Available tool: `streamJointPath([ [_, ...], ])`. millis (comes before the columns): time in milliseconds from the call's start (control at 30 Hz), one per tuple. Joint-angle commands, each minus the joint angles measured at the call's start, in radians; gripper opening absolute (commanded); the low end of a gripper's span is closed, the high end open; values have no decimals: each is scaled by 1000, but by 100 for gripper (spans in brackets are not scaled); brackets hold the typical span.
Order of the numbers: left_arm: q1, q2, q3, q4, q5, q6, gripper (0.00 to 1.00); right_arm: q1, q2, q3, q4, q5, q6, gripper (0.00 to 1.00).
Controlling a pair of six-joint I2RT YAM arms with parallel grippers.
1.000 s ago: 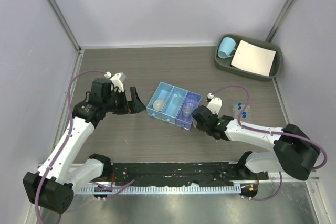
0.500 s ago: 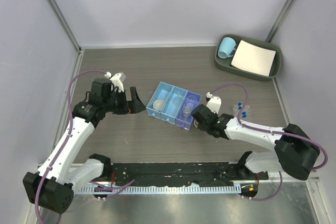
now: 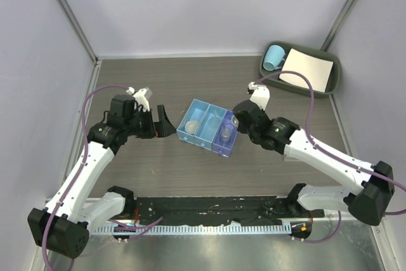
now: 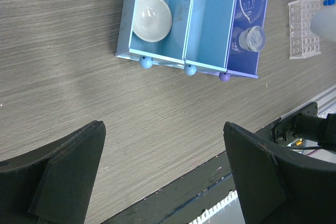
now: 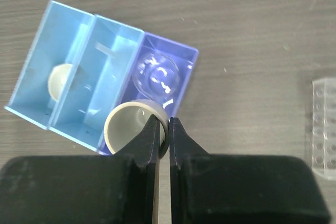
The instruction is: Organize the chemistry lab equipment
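On the right arm (image 3: 317,153), the jaws pinch the rim of a small white round dish (image 5: 128,127) above the purple end of a blue three-compartment plastic organizer (image 5: 113,77) on the grey table (image 3: 190,80). That compartment holds clear beakers (image 5: 157,74); a second white dish (image 4: 151,18) sits in the opposite end. A clear plastic tube rack (image 5: 325,124) stands right of the organizer, apart. On the left arm (image 3: 89,163), the jaws gape wide, empty. Far back, a dark green tray (image 3: 265,75) holds a light-blue mug (image 3: 274,57).

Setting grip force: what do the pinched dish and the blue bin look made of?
Pinched dish: opaque matte white with a thick rim; ceramic or plastic, unclear which. Bin: likely plastic, with thin, glossy, translucent blue walls.
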Motion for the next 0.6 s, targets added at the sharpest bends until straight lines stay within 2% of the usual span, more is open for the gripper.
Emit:
streamJointPath([
  [0, 0, -15, 2, 32, 23, 7, 100, 0, 107, 138, 96, -19, -130, 1],
  [267, 0, -13, 2, 34, 34, 9, 100, -2, 436, 403, 188, -123, -205, 1],
  [567, 0, -31, 2, 31, 23, 12, 100, -8, 691, 620, 197, -194, -225, 1],
])
